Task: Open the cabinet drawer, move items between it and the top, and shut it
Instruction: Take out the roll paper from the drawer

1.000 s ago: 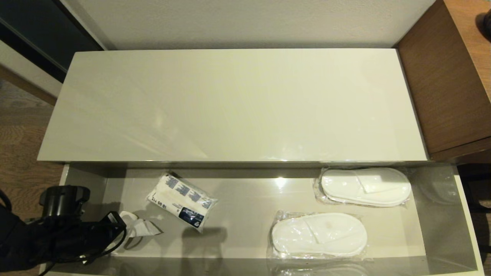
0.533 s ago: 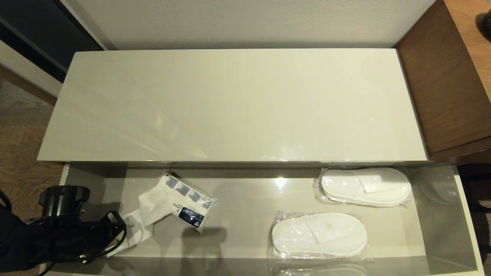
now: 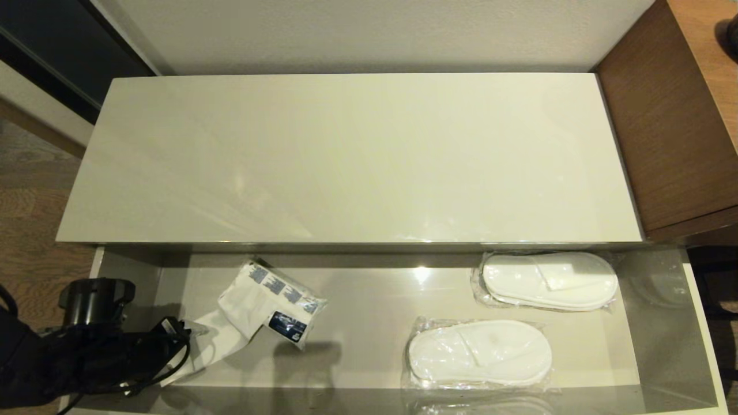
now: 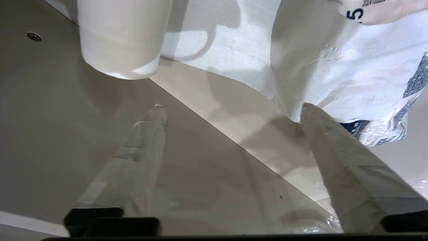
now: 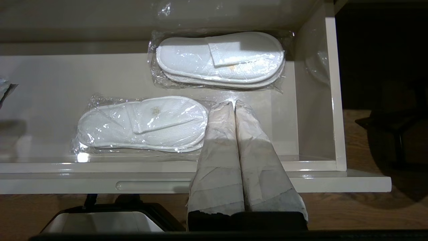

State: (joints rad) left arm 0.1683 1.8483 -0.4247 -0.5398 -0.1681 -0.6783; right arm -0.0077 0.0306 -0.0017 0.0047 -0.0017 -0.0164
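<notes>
Drawer [image 3: 700,323] pulled fully out below the glossy cabinet top [image 3: 351,155], inner floor exposed along its whole length. Toilet-paper roll [image 4: 122,36] lying at the drawer's left end, mostly hidden in the head view behind the left arm; loose paper tail [image 3: 230,323] spread rightward from it and draped over the near end of a white packet with blue printing [image 3: 282,302]. Packet set at a slant, left of centre. Two pairs of slippers in clear plastic toward the right end: one pair [image 3: 548,280] close to the back wall, the other pair [image 3: 479,353] nearer the front wall and slightly left, the two just beside each other, not overlapping. Left gripper [image 4: 230,110] low inside the drawer's left end, fingers spread wide and holding nothing; roll lying free just beyond one fingertip, paper tail at the other fingertip [image 4: 306,108], contact there not resolvable. Right gripper [image 5: 234,103] hanging in front of the drawer's right portion, above the front edge, fingers pressed together and empty. Brown wooden desk [image 3: 674,115] abutting the cabinet on the right; wood floor [image 3: 29,230] to the left.
</notes>
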